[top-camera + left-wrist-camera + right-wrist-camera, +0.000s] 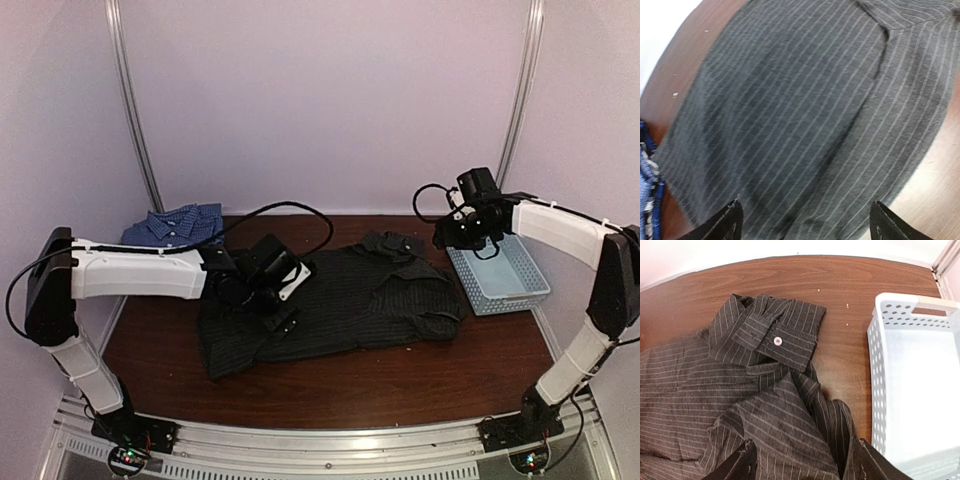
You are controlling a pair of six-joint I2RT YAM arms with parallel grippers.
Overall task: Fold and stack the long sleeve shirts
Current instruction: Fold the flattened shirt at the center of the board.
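The black pinstriped shirt (340, 305) lies spread across the middle of the brown table, its cuff with a pale button (776, 341) at the far right end. It fills the left wrist view (805, 120). The blue checked shirt (175, 225) lies folded at the far left; a bit of it shows at the left edge of the left wrist view (647, 200). My left gripper (268, 300) hovers over the black shirt's left part, open and empty (805, 225). My right gripper (462, 232) is open and empty above the shirt's right edge (802, 465).
A light blue plastic basket (500, 272) stands at the right of the table, right beside the black shirt, and shows in the right wrist view (917, 385). Pale walls enclose the table at back and sides. Bare brown wood (400, 385) runs along the near edge.
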